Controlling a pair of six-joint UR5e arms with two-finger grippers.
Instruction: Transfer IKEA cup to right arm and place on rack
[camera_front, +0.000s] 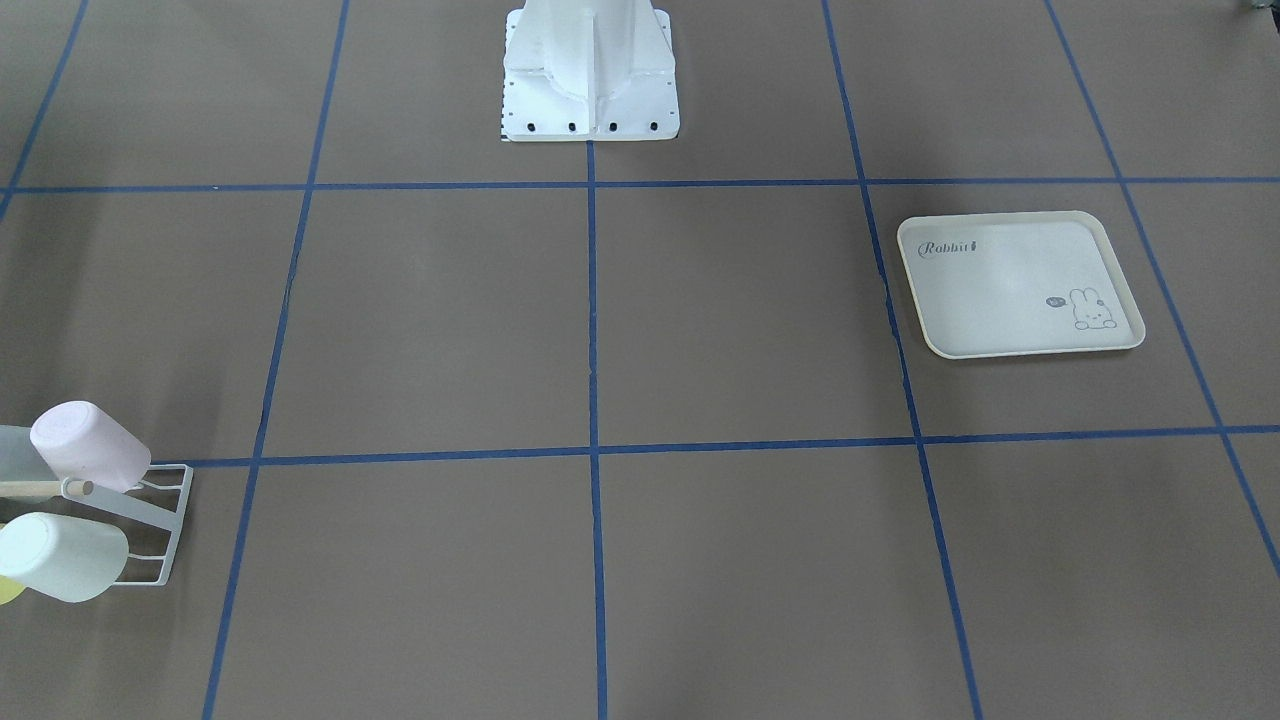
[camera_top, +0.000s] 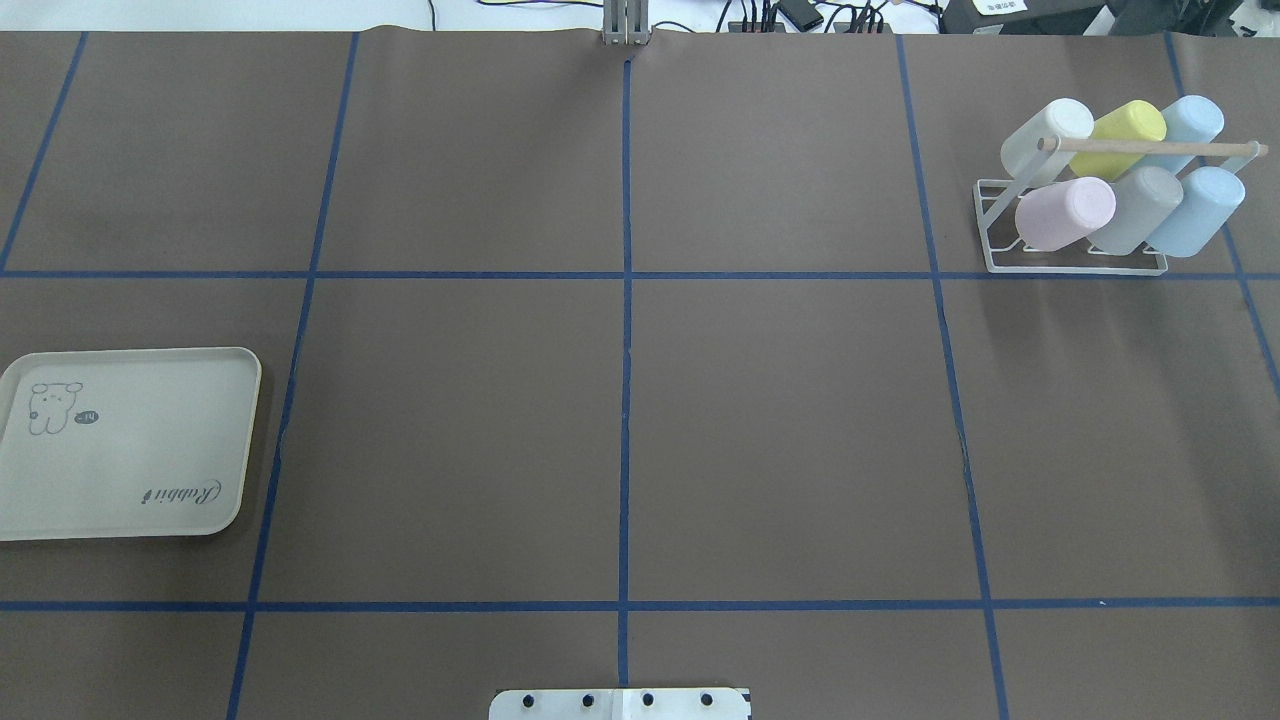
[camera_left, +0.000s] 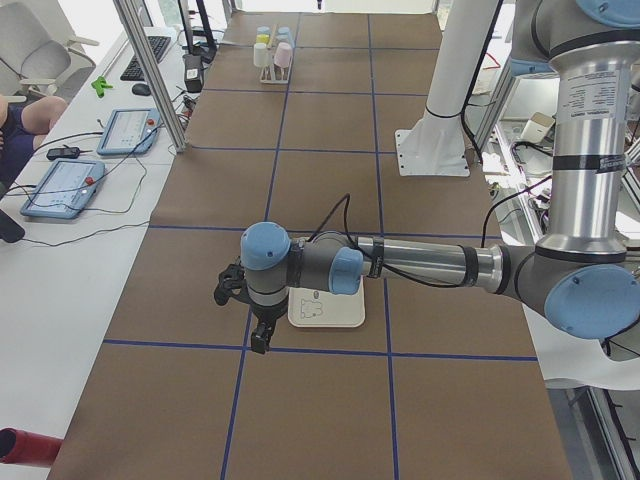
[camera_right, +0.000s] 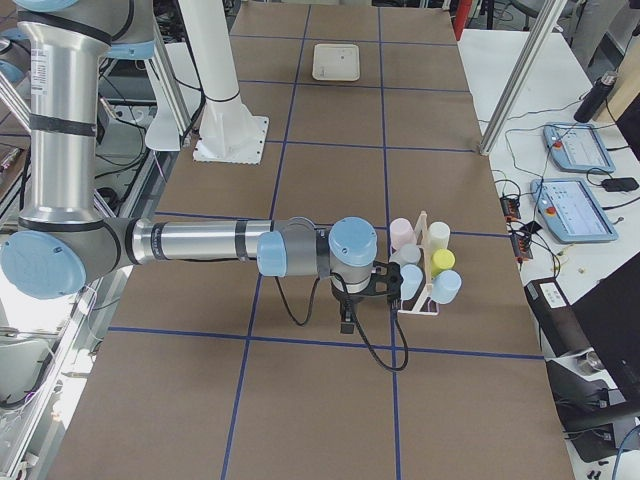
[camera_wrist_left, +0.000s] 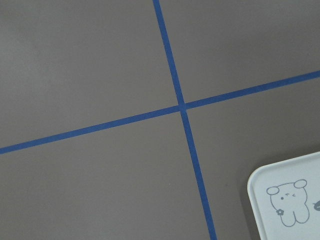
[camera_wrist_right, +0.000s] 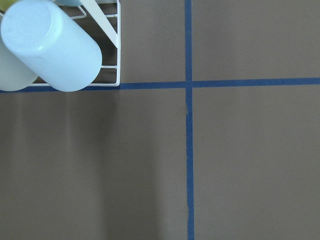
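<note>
The white wire rack (camera_top: 1075, 266) with its wooden dowel (camera_top: 1150, 146) stands at the far right of the table. Several pastel IKEA cups rest tilted on its prongs, among them a pink cup (camera_top: 1064, 213), a yellow cup (camera_top: 1130, 124) and a pale blue cup (camera_wrist_right: 50, 45). My right gripper (camera_right: 386, 283) hovers just beside the rack (camera_right: 425, 288); it shows only in the right side view, and it is open. My left gripper (camera_left: 229, 290) hangs over the table by the tray, seen only in the left side view; it is open. Neither gripper visibly holds a cup.
A cream rabbit-print tray (camera_top: 150, 430) lies at the left side, with nothing on it; its corner (camera_wrist_left: 285, 185) shows in the left wrist view. The robot's white base plate (camera_top: 620, 703) sits at the near edge. Blue tape lines grid the brown table.
</note>
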